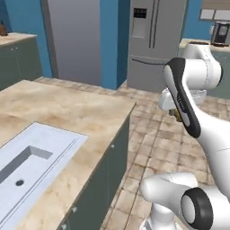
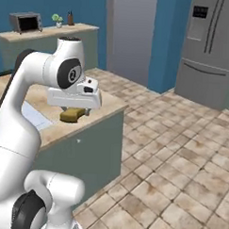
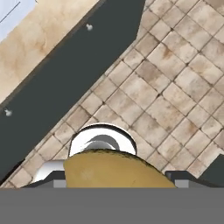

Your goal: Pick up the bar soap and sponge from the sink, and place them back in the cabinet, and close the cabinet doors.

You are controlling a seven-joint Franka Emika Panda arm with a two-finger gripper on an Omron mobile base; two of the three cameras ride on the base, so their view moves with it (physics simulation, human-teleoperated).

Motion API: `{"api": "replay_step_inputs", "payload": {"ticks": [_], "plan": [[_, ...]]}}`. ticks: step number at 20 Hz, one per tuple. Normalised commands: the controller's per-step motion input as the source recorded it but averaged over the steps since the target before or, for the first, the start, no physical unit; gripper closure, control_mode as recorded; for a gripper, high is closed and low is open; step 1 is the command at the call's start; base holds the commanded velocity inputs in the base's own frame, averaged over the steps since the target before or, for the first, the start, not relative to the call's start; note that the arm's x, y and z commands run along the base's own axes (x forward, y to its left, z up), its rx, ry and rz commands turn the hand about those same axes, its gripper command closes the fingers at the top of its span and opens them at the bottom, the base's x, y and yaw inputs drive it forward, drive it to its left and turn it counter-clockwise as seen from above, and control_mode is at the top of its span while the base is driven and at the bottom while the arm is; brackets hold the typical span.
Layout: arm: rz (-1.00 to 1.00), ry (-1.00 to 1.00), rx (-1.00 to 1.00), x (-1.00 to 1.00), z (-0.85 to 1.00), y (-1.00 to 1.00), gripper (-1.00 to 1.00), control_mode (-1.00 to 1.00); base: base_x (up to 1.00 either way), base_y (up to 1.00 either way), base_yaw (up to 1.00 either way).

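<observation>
sponge (image 3: 111, 168) held in pincer (image 3: 114, 177) | tiled floor (image 3: 175, 83) below | counter (image 3: 48, 48) edge upper left

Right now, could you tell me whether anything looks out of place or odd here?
Nothing is spilled or damaged. The one thing away from its spot is the sponge, clamped in the gripper and carried off the sink, out past the counter edge with tiled floor below in the hand view.
</observation>
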Motion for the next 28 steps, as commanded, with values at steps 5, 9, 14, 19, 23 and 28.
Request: {"api": "replay_step_inputs", "payload": {"ticks": [5,9,14,19,23,28], "plan": [[0.0,0.0,0.0,0.0,0.0,0.0,1.0,1.0,0.12,-0.14,-0.55],[0.0,0.0,0.0,0.0,0.0,0.0,1.0,1.0,0.2,-0.06,-0.49],[0.0,0.0,0.0,0.0,0.0,0.0,1.0,1.0,0.37,0.0,-0.46],[0.0,0.0,0.0,0.0,0.0,0.0,1.0,1.0,0.64,0.0,-0.36],[0.0,0.0,0.0,0.0,0.0,0.0,1.0,1.0,0.82,0.0,-0.19],[0.0,0.0,0.0,0.0,0.0,0.0,1.0,1.0,0.84,0.0,-0.09]]}}
